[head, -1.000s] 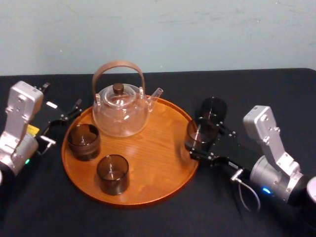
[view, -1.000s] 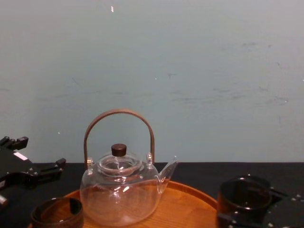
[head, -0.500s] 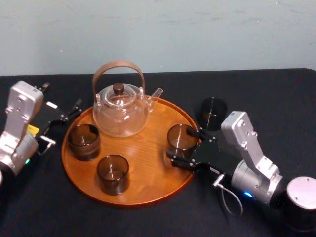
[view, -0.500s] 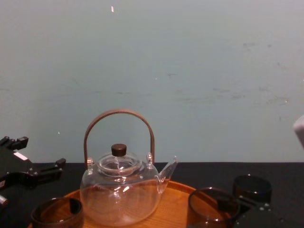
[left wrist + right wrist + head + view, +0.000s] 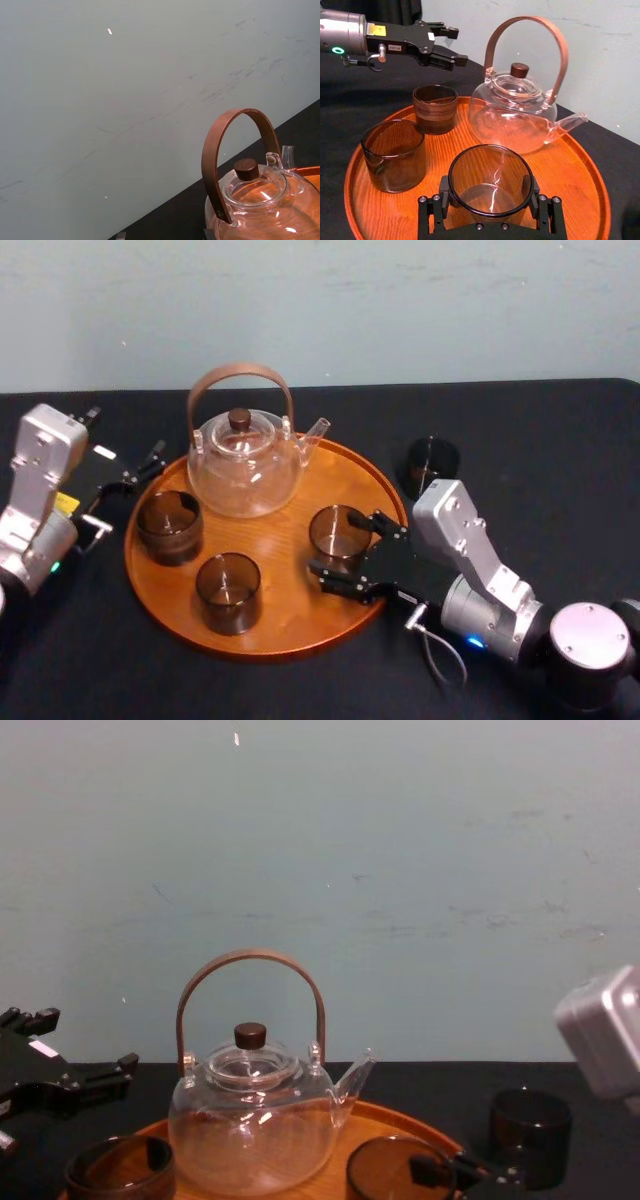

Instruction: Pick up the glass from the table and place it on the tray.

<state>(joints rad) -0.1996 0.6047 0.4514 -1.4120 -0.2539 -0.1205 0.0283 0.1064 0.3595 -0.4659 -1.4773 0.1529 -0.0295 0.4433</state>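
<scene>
We see the right tool (image 5: 345, 552) reaching in over the right half of the round wooden tray (image 5: 290, 612), its two black fingers (image 5: 445, 189) closed against opposite sides of a smoky glass (image 5: 338, 531), which stands upright between them with its mouth open upward. The smoky glass is inside the tray's rim, just in front of the spout of the clear glass teapot (image 5: 243, 466); we cannot tell whether its base touches the wood. The teapot, with its arched brown handle and dark lid knob, stands at the back of the tray. Two other glasses sit on the tray's left side, one nearer the teapot (image 5: 170, 526) and one nearer the front (image 5: 228, 591). A darker cup (image 5: 431, 465) stands on the black worktop (image 5: 560, 460) just outside the tray's right rim. The left tool (image 5: 451, 46) rests off the tray's left edge, fingers spread and holding nothing.
</scene>
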